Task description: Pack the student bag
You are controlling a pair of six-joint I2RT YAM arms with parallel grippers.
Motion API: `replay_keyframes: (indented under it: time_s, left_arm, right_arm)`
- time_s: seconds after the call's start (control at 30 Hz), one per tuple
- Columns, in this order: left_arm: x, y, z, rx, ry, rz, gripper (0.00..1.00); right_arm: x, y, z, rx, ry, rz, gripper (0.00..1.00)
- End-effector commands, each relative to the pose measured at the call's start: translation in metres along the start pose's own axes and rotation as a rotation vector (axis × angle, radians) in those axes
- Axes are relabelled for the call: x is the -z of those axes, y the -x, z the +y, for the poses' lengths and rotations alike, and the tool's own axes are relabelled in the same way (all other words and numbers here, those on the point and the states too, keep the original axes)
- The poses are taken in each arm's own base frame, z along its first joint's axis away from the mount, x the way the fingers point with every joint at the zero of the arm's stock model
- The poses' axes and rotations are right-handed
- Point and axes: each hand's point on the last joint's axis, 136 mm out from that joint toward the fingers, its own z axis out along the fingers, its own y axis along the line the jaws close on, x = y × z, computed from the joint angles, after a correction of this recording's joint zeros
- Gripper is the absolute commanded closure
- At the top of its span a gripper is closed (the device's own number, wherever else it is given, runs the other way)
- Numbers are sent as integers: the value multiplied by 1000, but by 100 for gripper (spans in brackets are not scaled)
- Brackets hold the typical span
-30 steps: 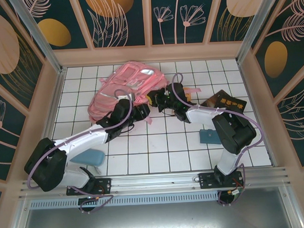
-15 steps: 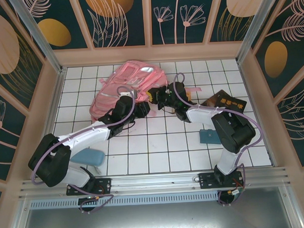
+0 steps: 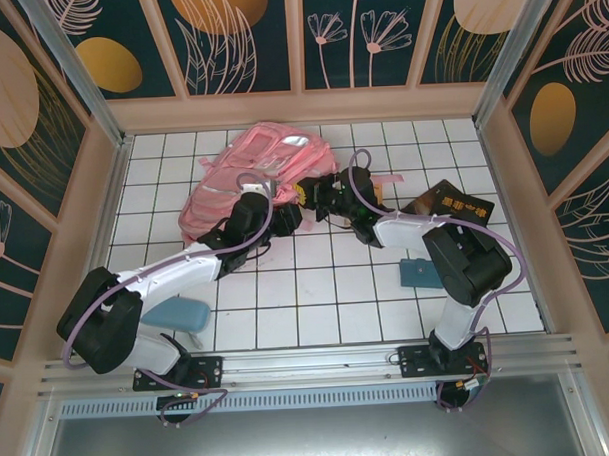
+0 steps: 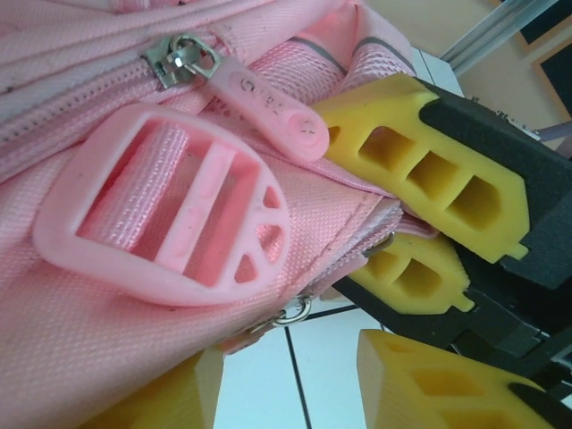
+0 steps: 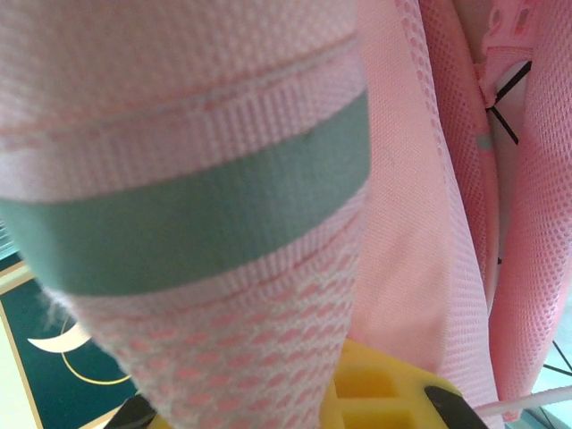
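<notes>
On white tiled table (image 3: 337,292) | right claw (image 3: 311,196) clamps student bag (image 3: 250,162) | left claw (image 4: 286,391) parted | floral walls (image 3: 243,40)

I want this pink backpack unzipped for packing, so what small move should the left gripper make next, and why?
Probably ease the left gripper forward onto the pink rubber zipper pull and close. Its fingers stand open short of it, the zip looks shut, and the right gripper pinches the edge of the pink fabric backpack.

student bag (image 4: 107,357): woven cloth (part mesh); buckle (image 4: 190,211) matt plastic.
</notes>
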Motion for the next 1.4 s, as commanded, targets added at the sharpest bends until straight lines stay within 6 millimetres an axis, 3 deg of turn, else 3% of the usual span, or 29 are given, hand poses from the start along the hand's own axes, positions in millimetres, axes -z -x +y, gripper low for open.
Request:
replay_keyframes:
  time_s: [0.0,0.27,0.5,0.73,0.9,1.0,1.13,1.37]
  left_arm:
    - [-1,25,16,-58,93,-103,52]
    - [25,21,62,-148,311,-130,49]
    - [47,18,94,-202,490,-124,57]
    - [56,20,108,-209,589,-119,61]
    - [49,23,100,-208,554,-117,71]
    - [49,26,94,-209,534,-123,83]
    - [55,29,88,-219,503,-124,100]
    - [69,22,86,-220,471,-98,100]
  right_arm:
    - [11,-71,31,58,86,267,100]
    - [6,-75,37,67,94,283,100]
    - [-10,-83,40,95,70,310,100]
    - [-26,-89,35,114,42,325,100]
    - [-30,-90,30,132,22,319,100]
    - [-33,-82,25,153,0,282,100]
    - [-36,-56,22,218,-35,189,100]
    - [-31,-7,21,306,-90,19,100]
